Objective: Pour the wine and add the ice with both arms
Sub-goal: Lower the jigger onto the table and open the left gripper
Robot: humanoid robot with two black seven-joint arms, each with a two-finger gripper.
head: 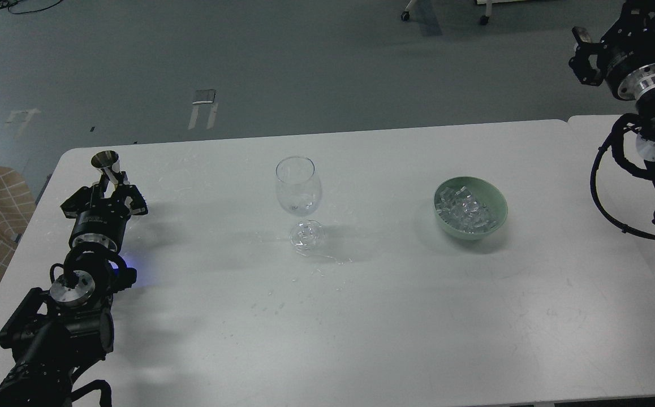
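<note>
the ice (pixel 466 210) sits heaped in a green bowl (pixel 497 217) on the surface (pixel 361 316), well off to the right of my left hand (pixel 113 183) and below and left of my right hand (pixel 583 56). between them stands the wine glass (pixel 298 186), upright and, as far as i can tell, empty, so i judge both the pouring and the icing are not yet done. my left hand is clamped around the stem of a small metal jigger (pixel 107 162), its cup standing just above the fingers. my right hand hangs high, touching nothing; it is too dark to tell whether its fingers are apart.
</note>
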